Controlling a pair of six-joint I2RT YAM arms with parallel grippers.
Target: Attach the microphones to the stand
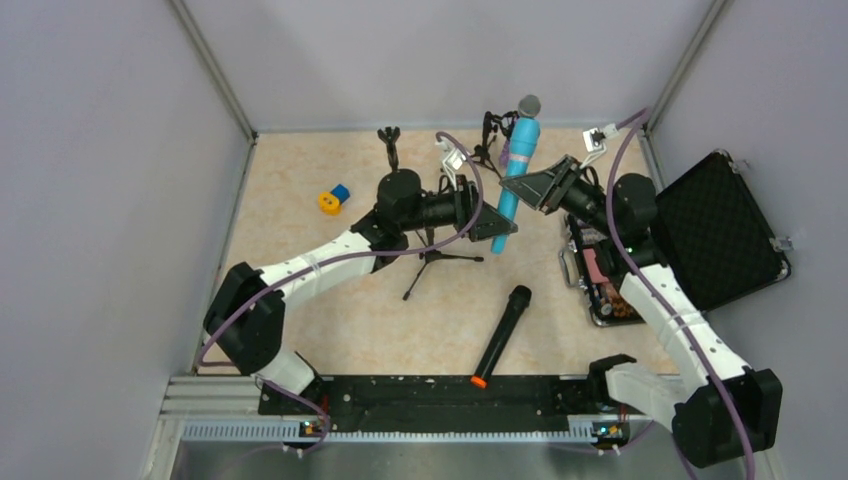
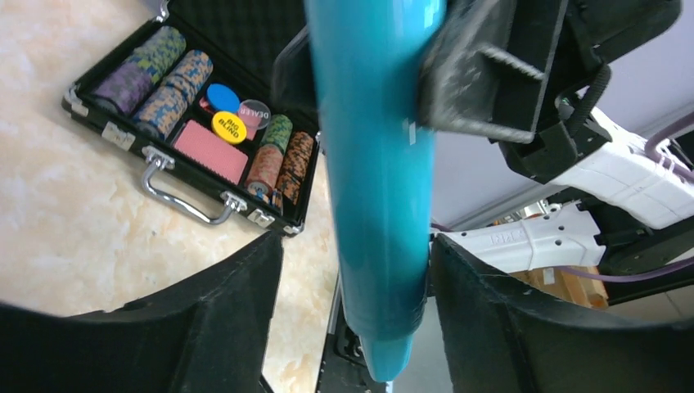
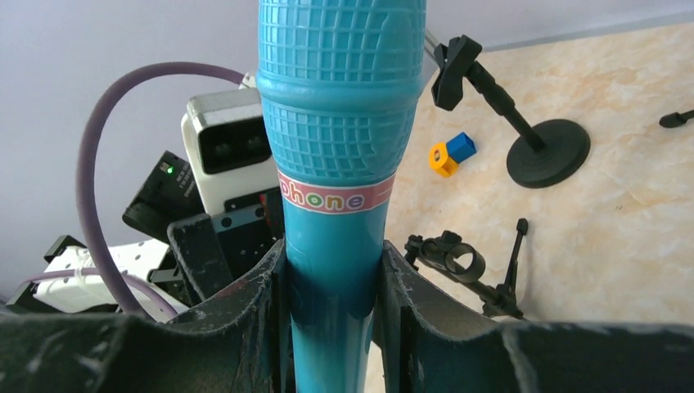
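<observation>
Far left, a small yellow-and-blue block (image 1: 333,200) sits on the beige table (image 1: 300,260). The left gripper (image 1: 497,228) straddles the tail of the light blue plastic stick microphone (image 1: 519,160), fingers (image 2: 221,327) spread, and only its wrist view shows the gap. The mic is held between both arms, long axis far-to-near from above, head far. Something purple (image 1: 505,152) behind it is too hidden to identify. The black stick microphone with an orange end (image 1: 502,335) lies flat, orange tip nearest. The right gripper (image 1: 548,187) pinches the blue body, pads (image 3: 245,303) pressed under a pink band (image 3: 331,199). An open black chip case (image 1: 720,230) is far right
</observation>
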